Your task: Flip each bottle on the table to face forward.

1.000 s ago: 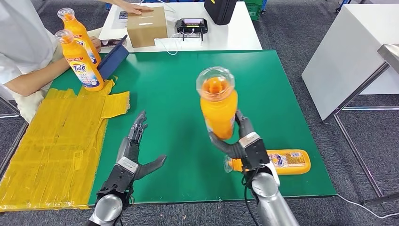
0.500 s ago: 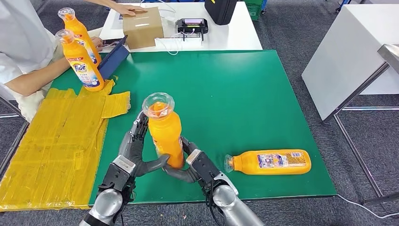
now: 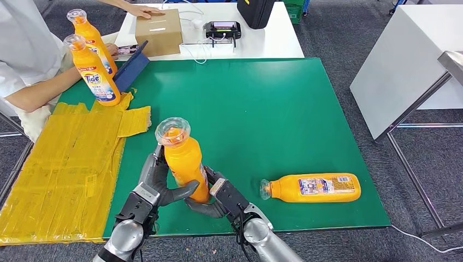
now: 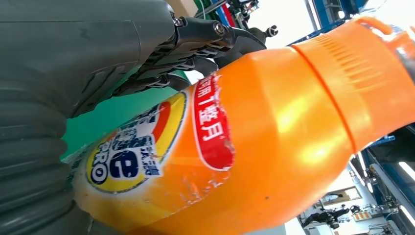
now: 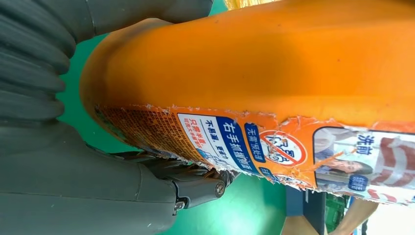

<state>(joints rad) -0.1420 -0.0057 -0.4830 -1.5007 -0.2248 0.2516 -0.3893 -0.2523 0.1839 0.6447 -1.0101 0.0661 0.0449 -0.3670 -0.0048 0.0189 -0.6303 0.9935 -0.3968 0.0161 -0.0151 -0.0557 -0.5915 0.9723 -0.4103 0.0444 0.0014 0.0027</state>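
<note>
An orange detergent bottle (image 3: 184, 162) with a clear cap stands upright over the green table's (image 3: 262, 109) near edge, between my two hands. My right hand (image 3: 214, 197) grips its base from the right. My left hand (image 3: 158, 183) holds it from the left, thumb across the lower body and fingers behind it. The left wrist view has the bottle's front label (image 4: 147, 152) against my left hand (image 4: 73, 73). The right wrist view has the back label (image 5: 274, 147) beside my right hand (image 5: 73, 186). A second orange bottle (image 3: 319, 188) lies on its side at the near right.
Two more orange bottles (image 3: 97, 71) (image 3: 90, 33) stand at the far left by a seated person's arm (image 3: 38, 90). Yellow taped sheeting (image 3: 65, 164) covers the left side. A cardboard box (image 3: 158, 31) and a black device (image 3: 222, 28) sit on the white table behind.
My right hand carried the raised bottle down and left to my left hand, which now closes on it. The person slid the cardboard box slightly left.
</note>
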